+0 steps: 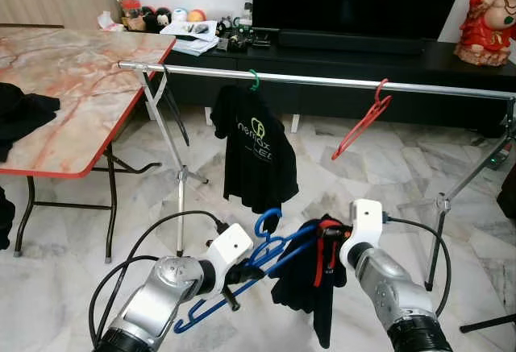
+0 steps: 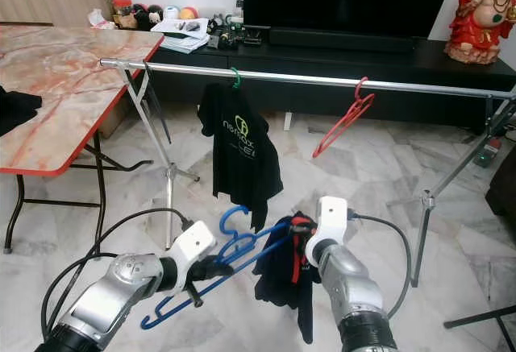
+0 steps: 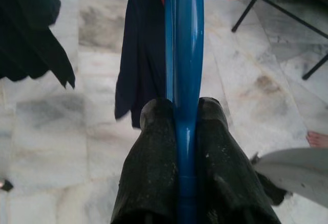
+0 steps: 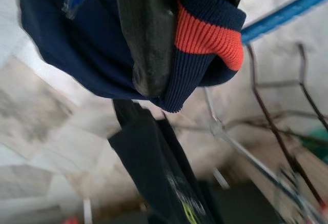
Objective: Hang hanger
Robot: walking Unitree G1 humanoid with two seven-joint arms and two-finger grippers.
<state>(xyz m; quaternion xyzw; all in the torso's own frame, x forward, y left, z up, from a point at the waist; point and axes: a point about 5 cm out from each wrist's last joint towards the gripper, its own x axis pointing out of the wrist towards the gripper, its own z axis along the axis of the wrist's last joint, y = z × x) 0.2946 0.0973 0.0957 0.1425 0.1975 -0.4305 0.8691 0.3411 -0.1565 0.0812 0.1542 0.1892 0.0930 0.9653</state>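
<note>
In the left eye view, the left gripper (image 1: pixel 242 271) is clamping the lower bar of a blue hanger (image 1: pixel 270 251), whose hook is rising just above and beyond it, while the right gripper (image 1: pixel 334 243) is pinching the collar of a dark navy garment (image 1: pixel 310 283) with a red-orange trim at the hanger's far end; the cloth is drooping below both grippers toward the marble floor (image 1: pixel 72 279). Well ahead of and above the grippers, the silver rail (image 1: pixel 322 80) of the drying rack is already carrying a black T-shirt (image 1: pixel 254 155) on a green hanger and an empty red hanger (image 1: pixel 363 120), with a marble-patterned tabletop (image 1: pixel 64 78) off to the left gripper's outer side. The right eye view is showing the same layout, the blue hanger sitting between the two grippers and well short of the rail. In the left wrist view, the two black fingers (image 3: pixel 148 172) are closing tightly on the blue bar, which is running straight out ahead of them, the navy cloth hanging beyond. In the right wrist view, a black finger (image 4: pixel 146 39) is pressing into the ribbed orange-and-navy collar, so that gripper is holding the garment. Judging by this, the garment is still being fitted onto the hanger; lifting it and hooking it on the rail remains to be done.
</note>
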